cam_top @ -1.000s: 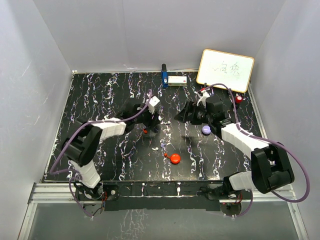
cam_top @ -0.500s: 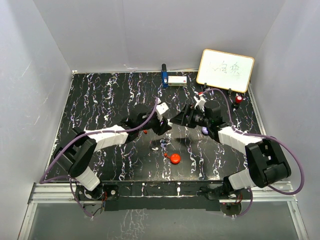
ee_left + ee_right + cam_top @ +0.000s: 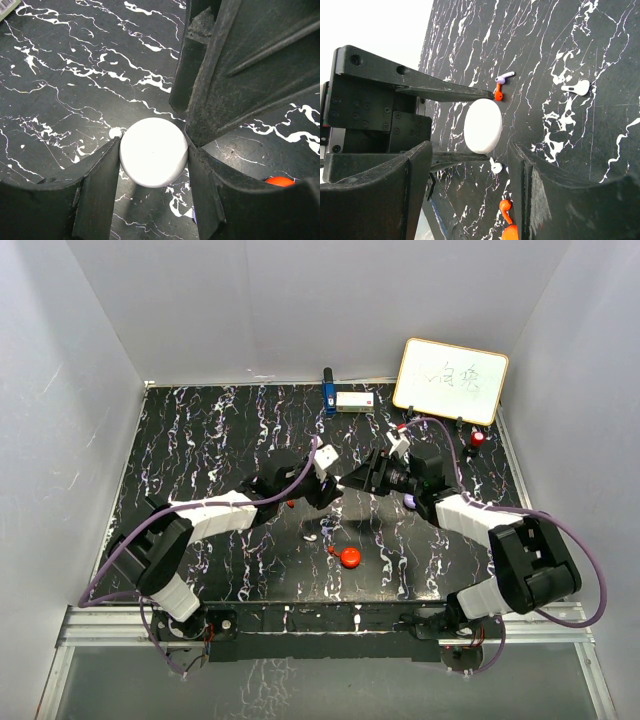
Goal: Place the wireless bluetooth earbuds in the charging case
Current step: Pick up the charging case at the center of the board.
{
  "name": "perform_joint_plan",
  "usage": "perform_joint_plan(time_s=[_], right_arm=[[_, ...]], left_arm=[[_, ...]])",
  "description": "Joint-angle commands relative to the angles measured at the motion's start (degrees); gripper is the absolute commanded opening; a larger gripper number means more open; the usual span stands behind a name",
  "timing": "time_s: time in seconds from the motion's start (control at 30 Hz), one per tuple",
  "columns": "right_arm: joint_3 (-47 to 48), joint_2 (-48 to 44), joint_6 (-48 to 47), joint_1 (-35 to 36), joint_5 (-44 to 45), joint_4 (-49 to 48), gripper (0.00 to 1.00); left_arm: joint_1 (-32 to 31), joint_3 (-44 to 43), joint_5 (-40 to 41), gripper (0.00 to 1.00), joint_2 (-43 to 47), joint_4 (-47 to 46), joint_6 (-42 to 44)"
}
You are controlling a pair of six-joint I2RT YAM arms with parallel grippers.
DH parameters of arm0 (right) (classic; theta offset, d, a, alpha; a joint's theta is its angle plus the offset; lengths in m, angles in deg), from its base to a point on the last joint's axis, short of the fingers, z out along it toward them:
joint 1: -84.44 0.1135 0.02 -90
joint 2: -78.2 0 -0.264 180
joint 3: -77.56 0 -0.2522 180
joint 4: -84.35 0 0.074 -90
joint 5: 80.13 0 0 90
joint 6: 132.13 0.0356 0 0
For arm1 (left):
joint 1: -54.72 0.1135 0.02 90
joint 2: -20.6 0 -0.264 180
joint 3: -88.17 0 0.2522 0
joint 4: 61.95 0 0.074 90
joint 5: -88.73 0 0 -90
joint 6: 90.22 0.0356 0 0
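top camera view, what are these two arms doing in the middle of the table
The left gripper holds a white round case pinched in its jaws, well above the black marbled table. The right gripper faces it at close range with its jaws open, not touching the case. Earbuds lie loose on the table, among them a red earbud and a white earbud.

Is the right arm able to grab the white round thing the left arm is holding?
Probably yes. The right arm's fingers stand open, and the white round case sits just ahead of their gap with nothing in between. The left arm's fingers pinch its other two sides.
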Motion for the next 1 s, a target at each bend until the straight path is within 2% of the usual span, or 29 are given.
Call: perform_joint_plan(time_s=[0.0, 0.43, 0.67, 0.97], right_arm=[[-0.63, 1.18, 0.89, 0.39, -1.08, -4.76, 0.59], [-1.19, 4.18, 3.05, 0.61, -2.34, -9.76, 0.55], [-1.17, 4.36, 3.47, 0.67, -2.49, -10.04, 0.42], [-1.28, 4.33, 3.94, 0.75, -2.27, -10.41, 0.19]], left_arm=[[-0.12, -0.15, 0.37, 0.0, 4.28, -2.82, 0.68], [-0.8, 0.07, -0.56, 0.0, 5.74, -3.31, -0.29], [-1.16, -0.08, -0.03, 0.0, 5.42, -3.68, -0.38], [-1.26, -0.13, 0.22, 0.0, 5.29, -3.92, -0.28]])
